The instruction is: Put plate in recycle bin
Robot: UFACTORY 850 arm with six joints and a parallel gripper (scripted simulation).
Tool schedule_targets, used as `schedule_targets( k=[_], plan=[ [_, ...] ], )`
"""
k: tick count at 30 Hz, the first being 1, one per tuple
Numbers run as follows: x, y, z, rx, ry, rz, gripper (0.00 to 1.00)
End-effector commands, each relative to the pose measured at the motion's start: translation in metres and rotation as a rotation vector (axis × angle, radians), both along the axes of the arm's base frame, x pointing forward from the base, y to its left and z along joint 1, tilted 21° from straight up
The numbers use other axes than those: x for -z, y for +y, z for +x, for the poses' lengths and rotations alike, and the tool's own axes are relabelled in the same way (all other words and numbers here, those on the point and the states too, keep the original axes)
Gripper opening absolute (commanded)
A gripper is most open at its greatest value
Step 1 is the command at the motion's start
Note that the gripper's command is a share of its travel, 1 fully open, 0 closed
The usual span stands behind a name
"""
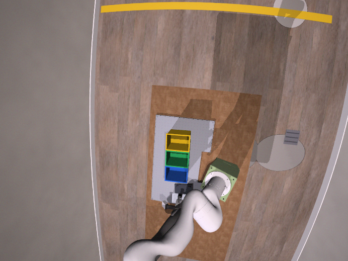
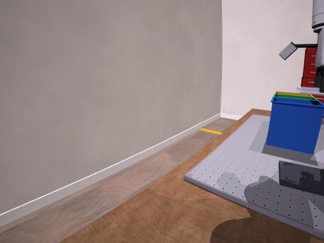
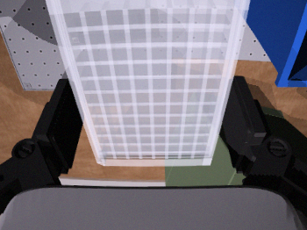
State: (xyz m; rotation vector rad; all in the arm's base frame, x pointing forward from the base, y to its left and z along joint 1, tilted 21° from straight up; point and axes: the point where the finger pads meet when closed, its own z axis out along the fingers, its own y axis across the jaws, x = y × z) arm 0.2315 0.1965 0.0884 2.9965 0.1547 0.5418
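In the wrist view the clear 96-well plate [image 3: 148, 71] sits between my black fingers, and my gripper [image 3: 151, 96] is shut on its long sides and holds it in the air. In the overhead view my gripper [image 1: 177, 199] hangs over the near end of the grey breadboard, just short of the blue bin [image 1: 176, 174]. The green bin [image 1: 177, 158] comes after it and the yellow bin [image 1: 177, 140] stands farthest. The dark plate nest [image 2: 301, 177] lies on the breadboard in front of the blue bin [image 2: 294, 125]. The bin signs are not visible.
The three bins stand upright, touching in a row. The arm's green base [image 1: 220, 180] stands right of the bins. A red cabinet [image 2: 312, 65] is behind the bins. The breadboard has a notch in its right edge.
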Motion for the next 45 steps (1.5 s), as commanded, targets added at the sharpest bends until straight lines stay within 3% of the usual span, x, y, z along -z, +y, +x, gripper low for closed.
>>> schedule_targets(
  k=[1,45],
  plan=[
    [-0.004,-0.021,0.005,-0.002,-0.002,0.007,0.00],
    [-0.019,-0.144,0.029,-0.002,-0.002,0.007,0.00]
  ],
)
